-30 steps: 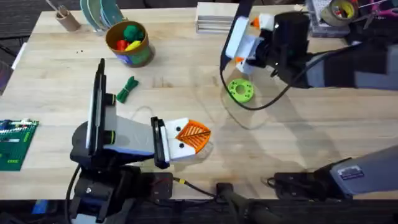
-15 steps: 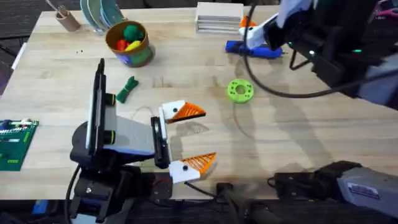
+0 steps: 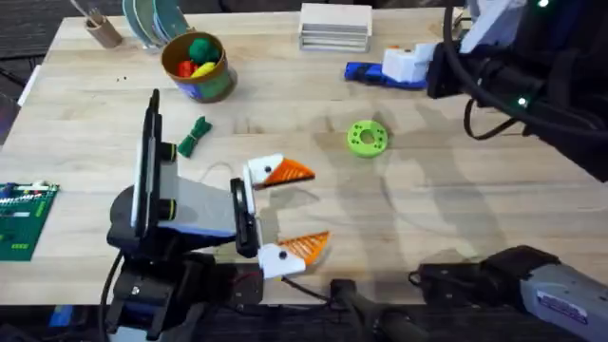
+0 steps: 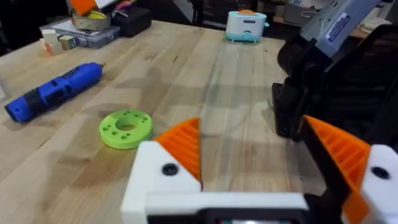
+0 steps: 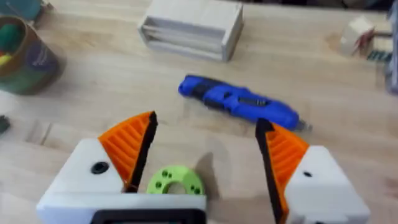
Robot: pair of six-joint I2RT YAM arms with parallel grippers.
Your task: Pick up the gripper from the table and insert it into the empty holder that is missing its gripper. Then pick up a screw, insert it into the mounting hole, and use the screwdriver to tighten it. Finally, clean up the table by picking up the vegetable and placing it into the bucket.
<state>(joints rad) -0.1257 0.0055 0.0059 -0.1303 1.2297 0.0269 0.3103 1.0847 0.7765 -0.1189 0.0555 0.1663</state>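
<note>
While the left gripper (image 3: 289,211) is held low over the near part of the table (image 3: 456,218), its white fingers (image 4: 163,177) with orange ribbed pads are spread wide, with bare wood between them and nothing gripped. Ahead of those fingers, well apart from them, the bright-green disc (image 4: 125,128) is seen lying flat, and farther beyond it the screwdriver (image 4: 53,91) rests on its side. The vegetable (image 3: 194,136) lies off to the side of the left fingers, near the left arm's upright link, and the bucket (image 3: 197,66) stands farther out beyond it, with coloured toys inside. The right gripper (image 5: 202,158) is raised over the far right part of the table, its orange-padded fingers (image 5: 132,149) also wide apart and empty. Between and just beyond the right fingers the screwdriver (image 5: 239,104) is seen lying across, not touched, with the green disc (image 5: 175,182) close below the gap. A stack of white trays (image 5: 191,27) sits farther out past the screwdriver. Both arms' fingers are seen fitted with orange tips.
</note>
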